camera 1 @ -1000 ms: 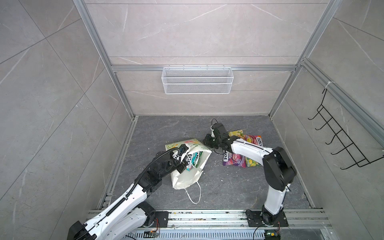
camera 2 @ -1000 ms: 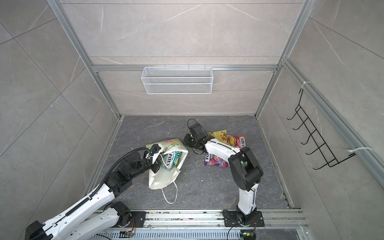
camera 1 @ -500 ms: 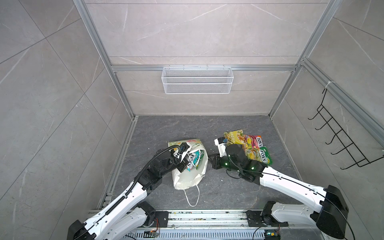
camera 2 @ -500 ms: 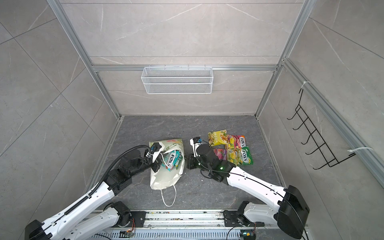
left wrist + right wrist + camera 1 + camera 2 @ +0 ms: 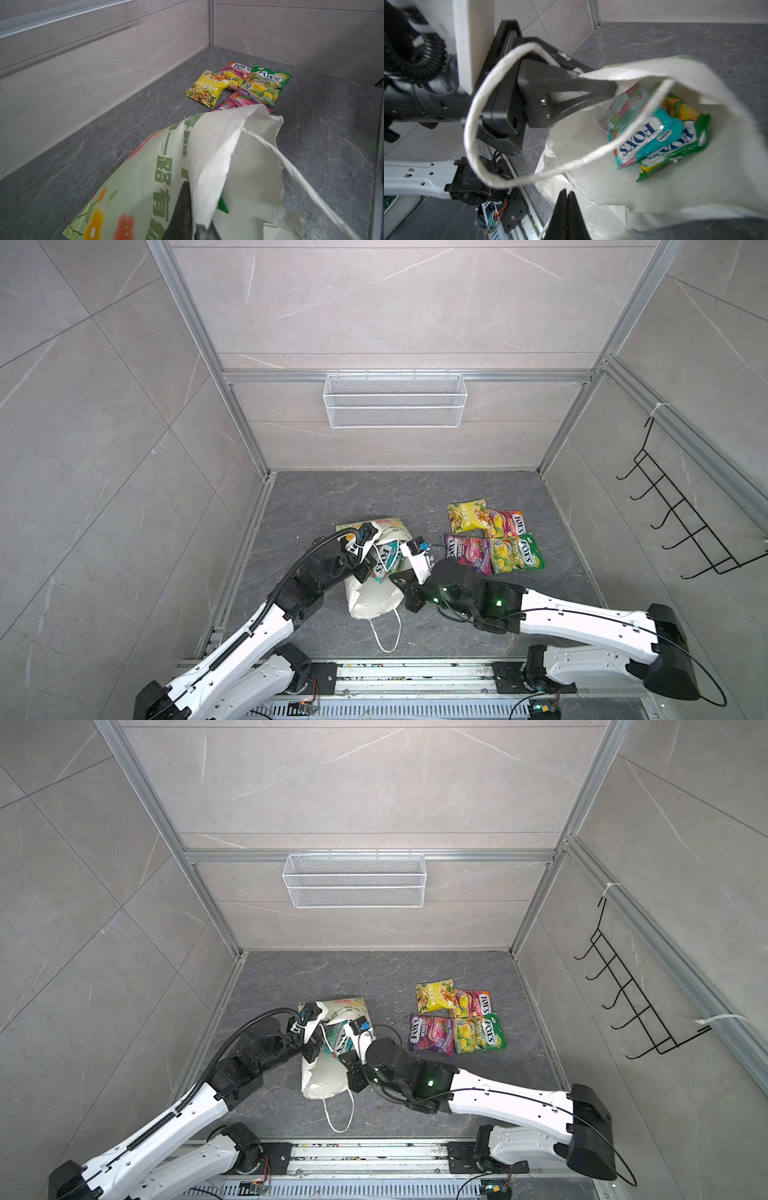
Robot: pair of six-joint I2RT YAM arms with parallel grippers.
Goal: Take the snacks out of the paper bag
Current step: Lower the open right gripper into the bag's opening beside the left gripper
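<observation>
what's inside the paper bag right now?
Two packets show inside the paper bag: a teal-red FOX'S packet overlapping a green packet. Whatever lies beneath them or deeper in is covered by paper.

Both top views look down; both close wrist views share the paper bag (image 5: 197, 149).

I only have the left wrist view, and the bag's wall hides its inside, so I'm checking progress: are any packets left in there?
Observer: Yes. The right wrist view looks into the paper bag and shows at least two: a teal packet lying partly over a green packet.
Operator: Where is the right pincer relative to them?
Observer: The right pincer is shut, just in front of the bag's mouth, and is touching neither packet.
</observation>
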